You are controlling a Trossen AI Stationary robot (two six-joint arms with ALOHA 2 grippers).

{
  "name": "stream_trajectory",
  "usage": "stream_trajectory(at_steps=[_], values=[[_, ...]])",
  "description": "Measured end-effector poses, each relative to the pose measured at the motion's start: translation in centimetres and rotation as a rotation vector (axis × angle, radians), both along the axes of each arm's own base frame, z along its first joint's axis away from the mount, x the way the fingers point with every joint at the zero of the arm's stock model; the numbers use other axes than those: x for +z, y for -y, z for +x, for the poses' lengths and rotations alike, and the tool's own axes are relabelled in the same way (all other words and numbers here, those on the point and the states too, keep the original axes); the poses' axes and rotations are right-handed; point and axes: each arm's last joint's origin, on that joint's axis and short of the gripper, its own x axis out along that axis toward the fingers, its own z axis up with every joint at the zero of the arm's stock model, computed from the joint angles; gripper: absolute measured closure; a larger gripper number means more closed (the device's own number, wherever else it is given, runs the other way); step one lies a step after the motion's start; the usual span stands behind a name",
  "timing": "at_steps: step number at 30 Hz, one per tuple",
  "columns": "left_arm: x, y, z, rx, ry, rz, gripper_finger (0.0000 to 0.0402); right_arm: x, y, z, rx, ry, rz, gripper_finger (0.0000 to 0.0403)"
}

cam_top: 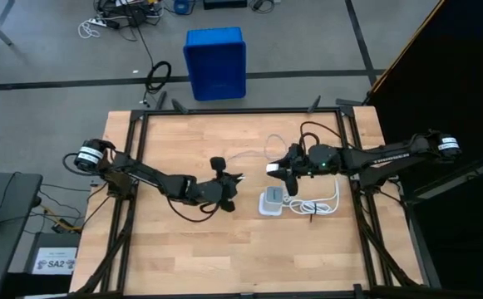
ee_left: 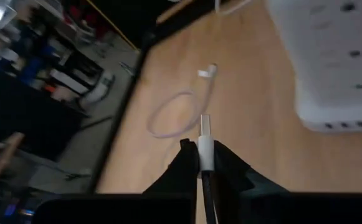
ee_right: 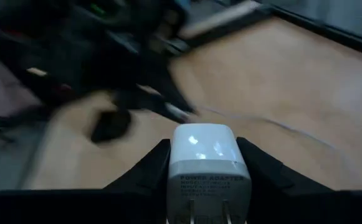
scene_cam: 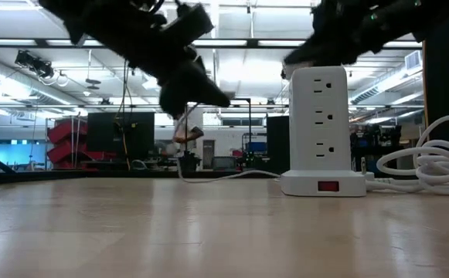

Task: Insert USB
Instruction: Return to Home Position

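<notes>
Above the middle of the wooden table (cam_top: 183, 257), the left gripper (cam_top: 234, 181) was held well above the surface, its fingers (ee_left: 230, 165) clamped on one plug of the USB (ee_left: 206, 132). The white plug body was pinched between the fingertips, with the metal tip left projecting ahead of them. From that plug the thin white cable was seen to drop to the tabletop, where a loose loop was formed; the other plug lay free on the wood beyond the loop.

Near by, on the right side, the right gripper (cam_top: 281, 172) was raised over the white outlet tower (cam_top: 271, 203). Its fingers were closed around a white charger adapter (ee_right: 209, 168), gripped by its two sides, with the prongs turned back toward the wrist. No touch between the adapter and the outlet tower could be seen, and the adapter and the held plug were kept apart by a short gap.

The outlet tower stood upright on the table, and its thick bundled cord (cam_top: 320, 203) was coiled just beside it.
</notes>
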Motion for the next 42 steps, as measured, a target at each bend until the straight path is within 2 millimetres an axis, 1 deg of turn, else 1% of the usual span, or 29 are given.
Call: stream_trajectory(at_steps=[5,7,9,13,16,18,21,23,25,27,29,32,34,36,38,40,42], values=[[-2.2,-1.8,-0.9,-0.029,-0.102,-0.220,0.0401,-2.5,0.6,-0.6,-0.159,-0.236,-0.110,0.0292],[-2.5,-2.6,-1.1,-0.049,-0.112,-0.310,0.0401,-3.5,0.8,-0.8,-0.198,-0.279,-0.132,0.0292],[-3.0,-3.3,-1.4,-0.068,-0.119,-0.374,0.0401,-4.8,1.2,-1.0,-0.228,-0.297,-0.131,0.0292],[-3.9,-4.4,-2.0,-0.118,-0.066,-0.449,0.0401,-8.7,1.8,-2.0,-0.275,-0.311,-0.100,0.0292],[-4.8,-5.1,-2.8,-0.117,-0.042,-0.491,0.0401,-11.2,2.0,-3.0,-0.289,-0.279,-0.081,0.0292],[-5.5,-5.5,-3.4,-0.103,-0.052,-0.518,0.0401,-12.4,2.1,-3.7,-0.296,-0.246,-0.076,0.0292],[-6.2,-5.9,-4.0,-0.071,-0.059,-0.551,0.0401,-13.9,2.3,-4.7,-0.322,-0.247,-0.071,0.0292],[-6.5,-6.1,-4.3,-0.052,-0.068,-0.573,0.0395,-14.2,2.5,-4.9,-0.332,-0.232,-0.066,0.0292],[-6.8,-6.1,-4.4,-0.044,-0.066,-0.586,0.0379,-14.5,2.5,-4.8,-0.303,-0.230,-0.064,0.0287],[-7.1,-6.1,-4.6,-0.033,-0.091,-0.602,0.0354,-14.5,2.3,-4.6,-0.231,-0.218,-0.055,0.0250],[-7.1,-6.0,-4.7,-0.048,-0.099,-0.618,0.0325,-14.5,2.2,-4.7,-0.177,-0.217,-0.048,0.0198],[-7.1,-5.9,-4.6,-0.074,-0.102,-0.638,0.0278,-13.4,2.2,-4.0,-0.153,-0.132,-0.041,0.0126],[-7.0,-5.9,-4.5,-0.082,-0.100,-0.643,0.0248,-13.1,2.1,-4.1,-0.135,-0.119,-0.025,0.0088],[-6.8,-5.8,-4.4,-0.097,-0.100,-0.658,0.0221,-12.5,2.0,-4.0,-0.105,-0.077,-0.004,0.0061],[-6.5,-5.7,-4.1,-0.121,-0.093,-0.673,0.0200,-11.8,1.9,-4.0,-0.071,-0.038,0.011,0.0042],[-6.0,-5.7,-3.9,-0.133,-0.076,-0.674,0.0183,-11.1,1.8,-4.1,-0.049,0.003,0.027,0.0032],[-4.9,-5.7,-3.6,-0.150,-0.038,-0.667,0.0172,-10.2,1.8,-4.2,-0.043,0.061,0.031,0.0028]])
